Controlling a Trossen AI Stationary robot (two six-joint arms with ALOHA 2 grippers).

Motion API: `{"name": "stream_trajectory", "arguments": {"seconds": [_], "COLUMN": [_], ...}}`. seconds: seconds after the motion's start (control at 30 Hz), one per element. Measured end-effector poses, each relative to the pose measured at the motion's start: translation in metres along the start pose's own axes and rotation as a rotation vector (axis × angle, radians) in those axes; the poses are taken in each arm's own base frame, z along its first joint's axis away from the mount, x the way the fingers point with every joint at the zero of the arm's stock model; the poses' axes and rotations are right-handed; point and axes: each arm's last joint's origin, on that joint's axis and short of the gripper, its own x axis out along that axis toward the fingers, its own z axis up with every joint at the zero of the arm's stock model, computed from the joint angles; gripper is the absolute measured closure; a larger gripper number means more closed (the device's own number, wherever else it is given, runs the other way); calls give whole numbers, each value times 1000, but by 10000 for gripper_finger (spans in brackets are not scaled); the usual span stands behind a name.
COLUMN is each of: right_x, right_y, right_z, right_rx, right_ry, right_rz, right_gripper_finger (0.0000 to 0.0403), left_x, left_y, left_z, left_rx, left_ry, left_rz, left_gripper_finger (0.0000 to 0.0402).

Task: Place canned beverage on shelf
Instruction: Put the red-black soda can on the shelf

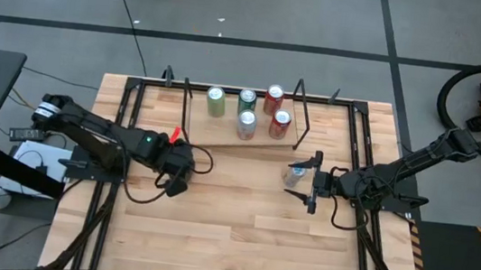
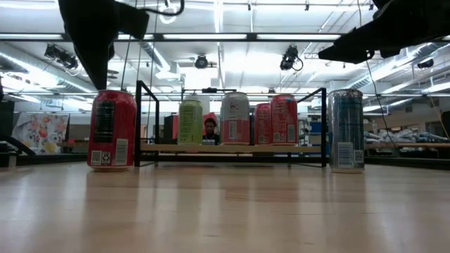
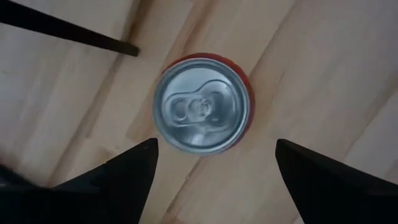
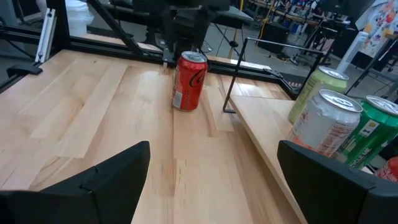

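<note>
A red can (image 3: pixel 202 102) stands upright on the tabletop, left of the shelf; I also see it in the low view (image 2: pixel 111 130) and the right wrist view (image 4: pixel 188 81). My left gripper (image 3: pixel 214 149) hovers just above it, pointing down, open, one finger toward either side of the can's top, touching nothing. In the high view my left gripper (image 1: pixel 178 172) covers the can. My right gripper (image 1: pixel 312 187) stands open at the right, raised and nearly level, with nothing between its fingers. A silver-blue can (image 1: pixel 295 174) stands on the table below it. The shelf (image 1: pixel 221 142) holds several cans.
The shelf's black rod uprights (image 2: pixel 138 123) rise at each end of the plank (image 4: pixel 261 124). Green, white and red cans (image 2: pixel 235 118) stand on it in two rows. A black frame (image 1: pixel 122 140) runs along the table's edges. Bare wood lies toward the near edge (image 1: pixel 238 235).
</note>
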Motion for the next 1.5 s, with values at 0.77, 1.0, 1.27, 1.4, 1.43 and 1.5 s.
{"name": "stream_trajectory", "arguments": {"seconds": [0.77,1.0,1.27,1.4,1.43,1.5], "right_x": [0,0,0,0,0,0], "right_y": [0,0,0,0,0,0], "right_z": [0,0,0,0,0,0], "right_rx": [-1,-1,0,-1,-1,-1], "right_ry": [1,1,0,1,1,1], "right_rz": [5,5,5,5,5,5], "right_gripper_finger": [39,39,39,39,39,39], "left_x": [49,49,47,45,46,46], "left_y": [20,17,12,10,11,12], "left_z": [18,20,31,34,33,33], "left_rx": [-15,36,176,232,233,234], "left_ry": [-66,-95,-225,-264,-260,-250], "left_rz": [-125,-136,-156,-164,-161,-156], "left_gripper_finger": [67,67,67,67,67,67]}}
